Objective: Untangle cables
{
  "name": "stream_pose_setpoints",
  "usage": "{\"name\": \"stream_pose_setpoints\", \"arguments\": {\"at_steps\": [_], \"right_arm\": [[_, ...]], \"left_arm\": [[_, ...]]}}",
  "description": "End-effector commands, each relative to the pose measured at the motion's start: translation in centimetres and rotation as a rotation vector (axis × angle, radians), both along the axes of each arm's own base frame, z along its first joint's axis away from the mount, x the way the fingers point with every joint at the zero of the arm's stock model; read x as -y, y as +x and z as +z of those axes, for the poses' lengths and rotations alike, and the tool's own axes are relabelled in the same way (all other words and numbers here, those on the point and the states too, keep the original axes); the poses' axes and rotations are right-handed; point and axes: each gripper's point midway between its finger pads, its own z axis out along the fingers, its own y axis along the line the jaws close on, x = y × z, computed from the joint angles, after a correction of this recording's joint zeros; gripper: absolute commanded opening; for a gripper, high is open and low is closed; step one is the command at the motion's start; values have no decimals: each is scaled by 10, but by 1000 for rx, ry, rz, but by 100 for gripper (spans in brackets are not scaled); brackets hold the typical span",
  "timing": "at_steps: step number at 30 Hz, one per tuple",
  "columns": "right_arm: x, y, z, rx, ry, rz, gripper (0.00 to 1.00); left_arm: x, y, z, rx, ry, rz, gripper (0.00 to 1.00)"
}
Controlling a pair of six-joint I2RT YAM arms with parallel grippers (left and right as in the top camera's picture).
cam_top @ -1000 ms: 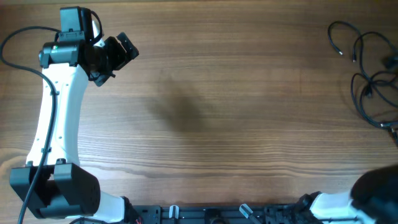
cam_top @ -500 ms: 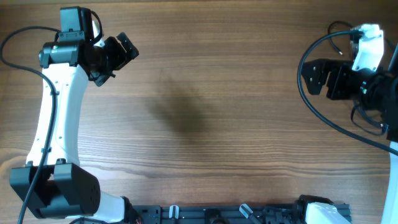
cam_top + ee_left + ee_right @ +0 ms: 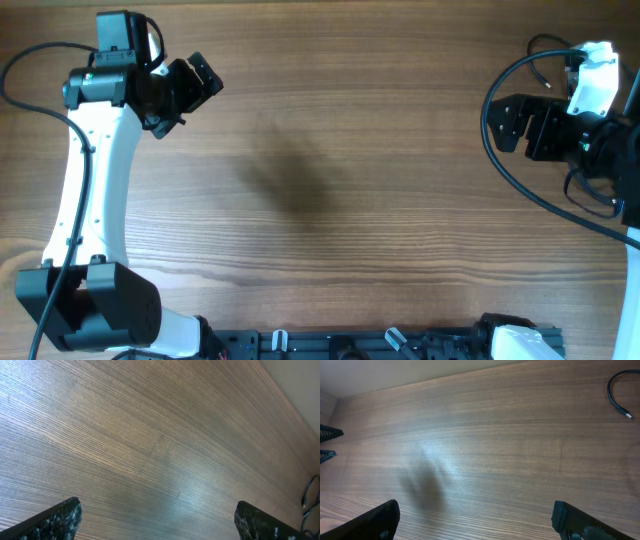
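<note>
Cables (image 3: pixel 540 40) sit at the right edge of your table (image 3: pixel 350 150) in overhead, mostly hidden under the right arm (image 3: pixel 600 110); right gripper (image 3: pixel 497 125) just beside them, left gripper (image 3: pixel 190 88) well apart, both jaws spread, empty. Left wrist: fingers (image 3: pixel 60 520) wide over bare wood; cable loop (image 3: pixel 310 495) at frame edge. Right wrist: fingers (image 3: pixel 375 520) wide; one plug end (image 3: pixel 625 413) top right, untouched.

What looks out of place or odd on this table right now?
Only the cables: they lie bunched at the far right edge of the table, mostly hidden under the right arm, with one plug end curling free beside it. Nothing looks spilled or damaged.
</note>
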Motion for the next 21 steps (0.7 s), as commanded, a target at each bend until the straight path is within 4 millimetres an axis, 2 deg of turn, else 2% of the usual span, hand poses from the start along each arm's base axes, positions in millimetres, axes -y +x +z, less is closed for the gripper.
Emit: {"name": "stream_pose_setpoints", "arguments": {"at_steps": [1,3,7,11,15,18,21], "right_arm": [[2,5,3,38,-39,16,100],[3,11,4,72,-50,20,100],[-8,20,5,223,-116,57,100],[-18,21,0,401,-165,55,100],[-18,9,-7,572,-175,39,100],[-15,-10,-21,719,-186,9,100],[-9,-27,-43,790,-202,-30,100]], "left_arm": [[-2,1,-1,0,13,-8,100],[-2,1,-1,0,12,-8,100],[-2,1,-1,0,12,-8,100],[-2,1,-1,0,13,-8,100],[-2,1,-1,0,13,-8,100],[-2,1,-1,0,13,-8,100],[-2,1,-1,0,13,-8,100]]}}
